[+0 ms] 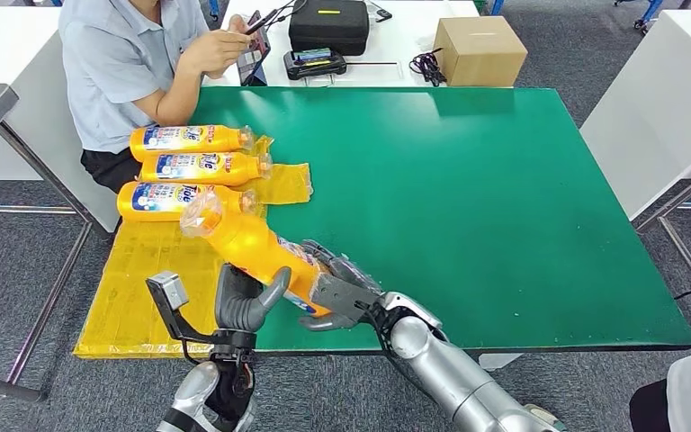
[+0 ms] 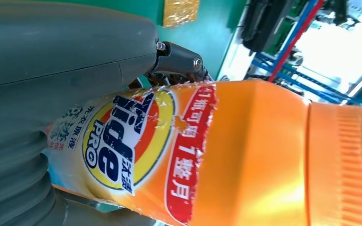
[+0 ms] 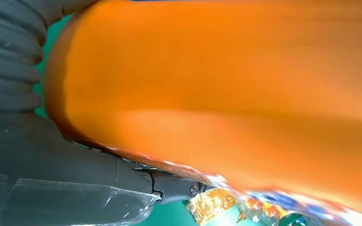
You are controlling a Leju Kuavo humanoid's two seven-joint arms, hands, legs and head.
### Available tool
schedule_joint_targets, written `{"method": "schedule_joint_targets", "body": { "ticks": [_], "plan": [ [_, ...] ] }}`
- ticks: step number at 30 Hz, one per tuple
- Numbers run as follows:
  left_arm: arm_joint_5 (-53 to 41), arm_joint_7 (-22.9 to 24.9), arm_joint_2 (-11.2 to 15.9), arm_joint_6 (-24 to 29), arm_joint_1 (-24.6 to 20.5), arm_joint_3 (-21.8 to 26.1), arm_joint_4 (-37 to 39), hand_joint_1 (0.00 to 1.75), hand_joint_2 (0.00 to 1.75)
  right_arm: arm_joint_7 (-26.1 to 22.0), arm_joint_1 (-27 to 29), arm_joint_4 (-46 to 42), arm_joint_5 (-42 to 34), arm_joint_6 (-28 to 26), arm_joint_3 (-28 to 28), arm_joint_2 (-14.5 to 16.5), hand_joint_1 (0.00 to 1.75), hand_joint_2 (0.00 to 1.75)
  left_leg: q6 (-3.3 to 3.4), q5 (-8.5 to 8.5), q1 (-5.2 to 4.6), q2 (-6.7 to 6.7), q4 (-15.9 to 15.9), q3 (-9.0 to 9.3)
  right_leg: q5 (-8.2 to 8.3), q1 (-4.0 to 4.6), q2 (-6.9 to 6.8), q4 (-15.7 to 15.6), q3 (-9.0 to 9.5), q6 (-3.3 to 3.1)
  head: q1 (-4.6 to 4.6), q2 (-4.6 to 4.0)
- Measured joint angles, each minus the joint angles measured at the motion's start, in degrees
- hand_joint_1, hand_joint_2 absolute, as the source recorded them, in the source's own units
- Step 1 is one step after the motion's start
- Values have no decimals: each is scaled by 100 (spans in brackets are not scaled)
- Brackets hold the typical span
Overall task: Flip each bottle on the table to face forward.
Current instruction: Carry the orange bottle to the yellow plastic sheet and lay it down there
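An orange Tide bottle is lifted off the table and tilted, its clear-wrapped cap end pointing up and to the left. My right hand grips its lower end. My left hand holds the body from below, thumb against its side. In the left wrist view the bottle's Tide label faces the camera, right against my left hand. The bottle's plain orange side lies on my right hand. Three more bottles lie in a row, labels up.
A yellow mat covers the left part of the green table. A seated person works on a tablet at the far left corner. Behind the table are a cardboard box and a black case.
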Motion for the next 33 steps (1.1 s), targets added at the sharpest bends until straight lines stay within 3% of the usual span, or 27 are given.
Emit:
{"method": "schedule_joint_targets", "body": {
  "ticks": [7,16,19,22,24,30,33],
  "plan": [
    [-1148,-214,55,735,-34,-61,-64,175,175,9,110,23,67,-185,-20,-1,0,175,0,0,0,0,0,0,0,0,0,0,-2,0,0,0],
    [-2393,-116,398,1090,-124,-62,-78,175,175,30,380,-71,145,-323,-273,-128,0,175,0,0,0,1,0,0,0,0,0,0,-3,0,-1,0],
    [-3931,68,585,1744,-179,-15,-83,175,175,30,487,-175,218,-337,-434,-183,0,175,0,0,1,1,0,0,0,0,0,1,-2,0,1,0],
    [-6359,677,791,2426,-281,111,-64,175,175,13,594,-277,334,-305,-580,-202,0,175,-1,1,1,3,0,0,0,0,1,2,-2,0,1,0],
    [-7496,1041,911,2611,-353,254,-34,175,175,-2,644,-322,377,-279,-650,-201,0,175,-1,1,2,4,-1,0,0,1,1,2,-3,0,-1,0],
    [-9314,1724,1147,2763,-549,688,131,175,175,-73,682,-345,397,-219,-757,-152,0,175,-6,5,3,2,-1,0,0,1,1,3,-3,-1,1,0],
    [-9616,1859,1228,2753,-618,831,293,175,175,-103,692,-360,376,-208,-787,-124,0,175,-6,5,3,3,-1,0,0,1,1,4,-4,-1,1,0]
  ]
}}
